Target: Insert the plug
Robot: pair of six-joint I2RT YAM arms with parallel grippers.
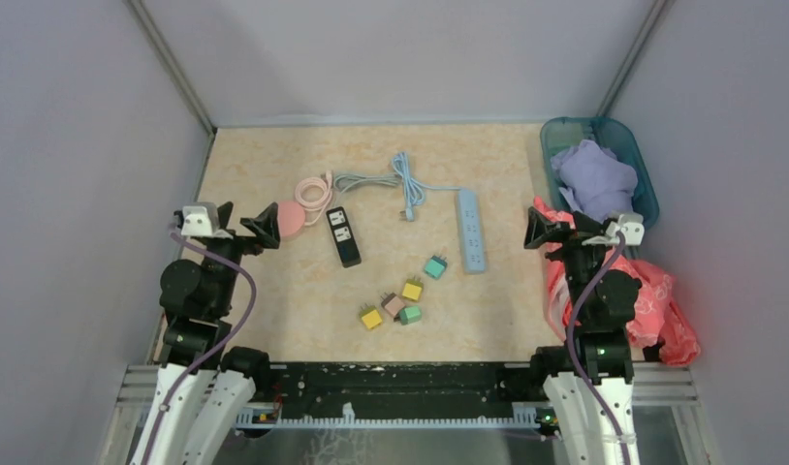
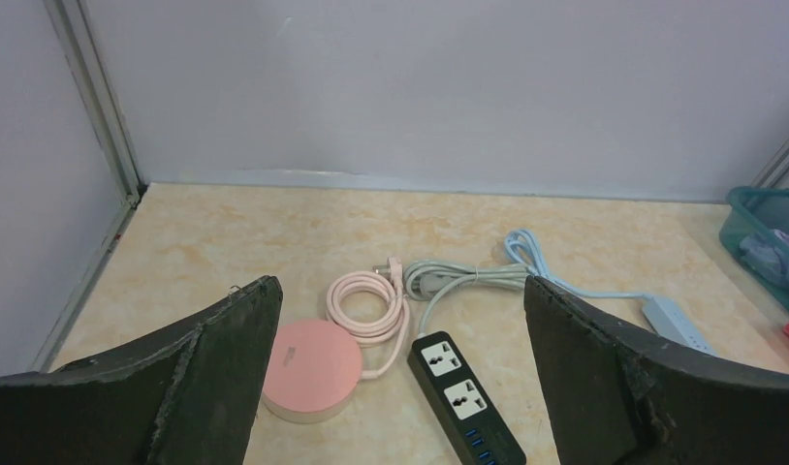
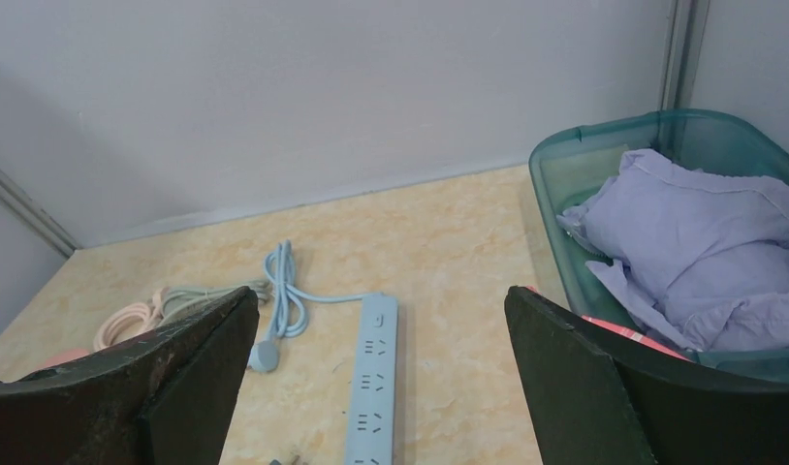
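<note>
Several small coloured plugs lie loose at the table's middle: a teal plug (image 1: 434, 266), a yellow plug (image 1: 412, 289), and a green plug (image 1: 409, 315) among them. A black power strip (image 1: 343, 235) (image 2: 465, 397) lies left of centre, beside a round pink socket (image 1: 292, 219) (image 2: 311, 368). To the right is a light blue power strip (image 1: 471, 230) (image 3: 371, 383). My left gripper (image 1: 247, 226) (image 2: 400, 286) hovers open near the pink socket. Beside the blue strip, my right gripper (image 1: 557, 231) (image 3: 381, 291) is open too. Neither holds anything.
Coiled pink cable (image 2: 369, 305), grey cable (image 2: 458, 279) and blue cable (image 1: 406, 182) lie behind the strips. A teal basket (image 1: 560, 136) with purple cloth (image 3: 691, 242) stands at the back right. A red plastic bag (image 1: 662, 310) lies by the right arm. Walls enclose the table.
</note>
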